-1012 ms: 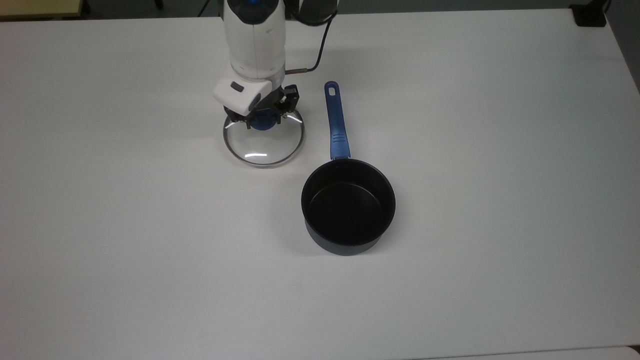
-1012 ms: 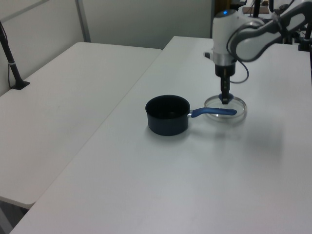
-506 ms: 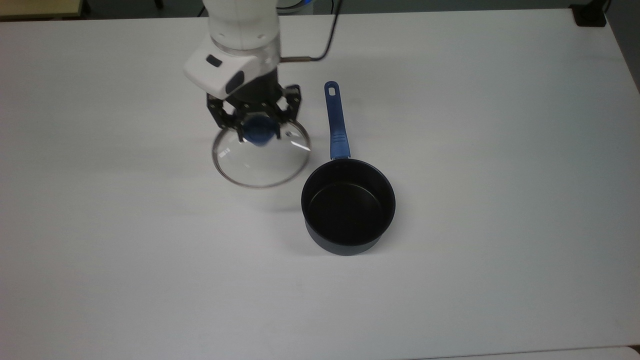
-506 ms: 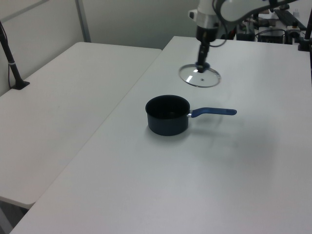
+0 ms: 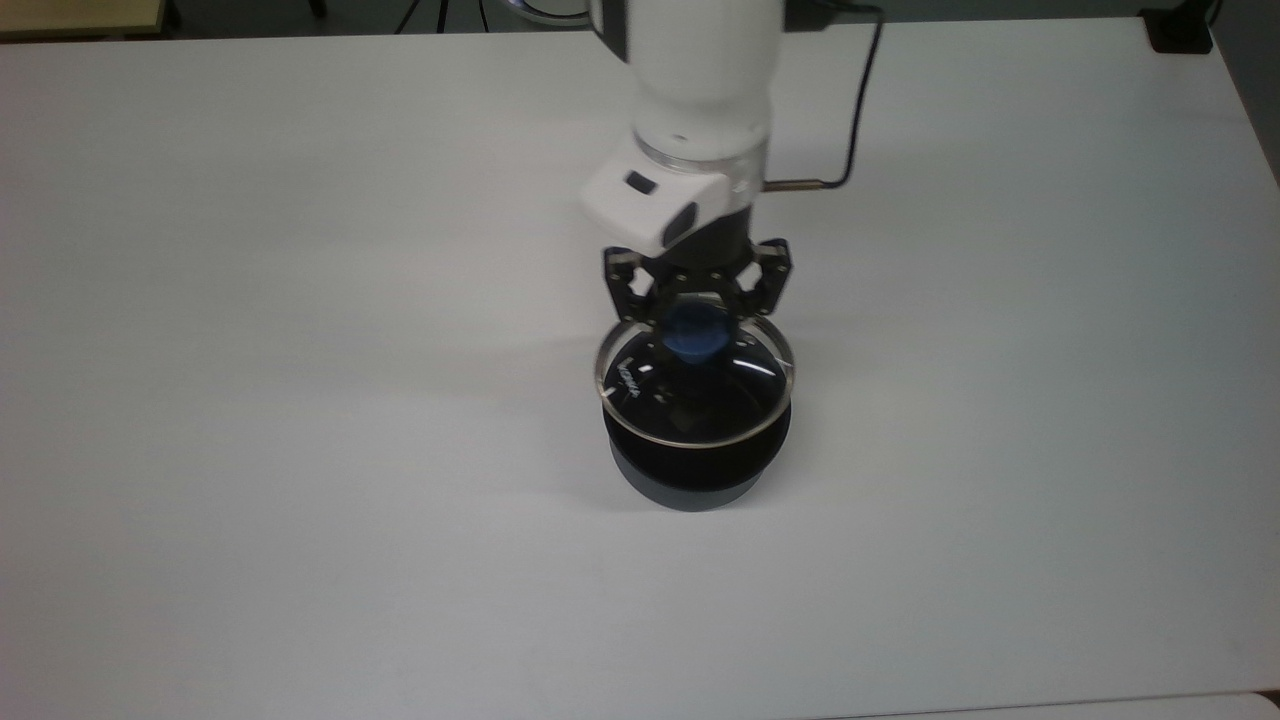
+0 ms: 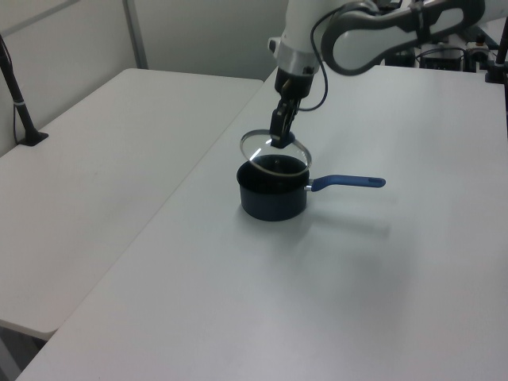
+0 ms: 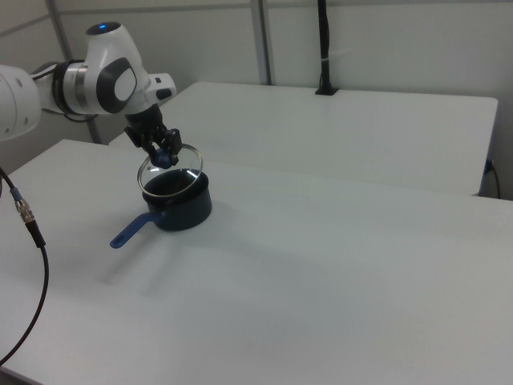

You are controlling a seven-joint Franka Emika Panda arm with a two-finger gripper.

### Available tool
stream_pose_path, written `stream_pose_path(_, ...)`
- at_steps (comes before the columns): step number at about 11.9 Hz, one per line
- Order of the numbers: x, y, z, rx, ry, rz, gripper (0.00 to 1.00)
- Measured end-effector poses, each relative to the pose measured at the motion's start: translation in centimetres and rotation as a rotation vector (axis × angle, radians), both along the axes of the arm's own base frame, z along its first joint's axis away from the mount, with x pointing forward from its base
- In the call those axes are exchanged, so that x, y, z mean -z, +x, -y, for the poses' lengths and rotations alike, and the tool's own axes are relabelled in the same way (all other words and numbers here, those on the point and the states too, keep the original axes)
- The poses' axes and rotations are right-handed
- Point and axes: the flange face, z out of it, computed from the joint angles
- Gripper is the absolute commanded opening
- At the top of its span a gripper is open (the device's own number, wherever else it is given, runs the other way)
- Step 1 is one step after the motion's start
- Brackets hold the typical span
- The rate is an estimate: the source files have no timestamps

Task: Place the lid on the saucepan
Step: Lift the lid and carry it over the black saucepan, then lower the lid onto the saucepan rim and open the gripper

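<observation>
My gripper is shut on the blue knob of the lid, a clear glass disc with a thin metal rim and white lettering. The lid hangs just above the black saucepan, covering most of its mouth and apart from its rim. In the left view the gripper holds the lid a little over the saucepan, whose blue handle points to the left view's right. The right view shows gripper, lid and saucepan, with the handle pointing to the right view's lower left.
The white table carries only the saucepan. A black cable runs from the arm's wrist toward the far edge. A second table stands alongside, with a black post on it. Another cable hangs at the right view's left.
The gripper has lifted the lid off the table and carried it to the top view's right and down, from beside the handle to over the saucepan. The saucepan has not moved.
</observation>
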Motion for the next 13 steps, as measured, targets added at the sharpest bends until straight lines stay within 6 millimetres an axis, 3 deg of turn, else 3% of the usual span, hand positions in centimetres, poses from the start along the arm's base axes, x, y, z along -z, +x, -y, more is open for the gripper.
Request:
stream_pose_path(3, 1.9, 0.2, -0.9, -0.003, -0.003, -0.019, 0.35)
stream_pose_path(4, 2.6, 0.3, -1.1, -0.005, -0.005, -0.027, 0.40)
stream_pose_path(5, 2.9, 0.5, -1.2, -0.005, -0.005, -0.027, 0.53)
stream_pose_path(6, 3.0, 0.5, -1.2, -0.005, -0.005, -0.026, 0.55)
stream_pose_path(7, 3.1, 0.6, -1.2, -0.005, -0.005, -0.028, 0.80)
stream_pose_path(8, 3.4, 0.6, -1.2, -0.005, -0.006, -0.031, 0.86)
stream_pose_path(9, 3.6, 0.8, -1.3, -0.005, -0.004, -0.020, 1.00)
stream_pose_path(13, 3.7, 1.2, -1.1, 0.001, 0.001, 0.006, 1.00)
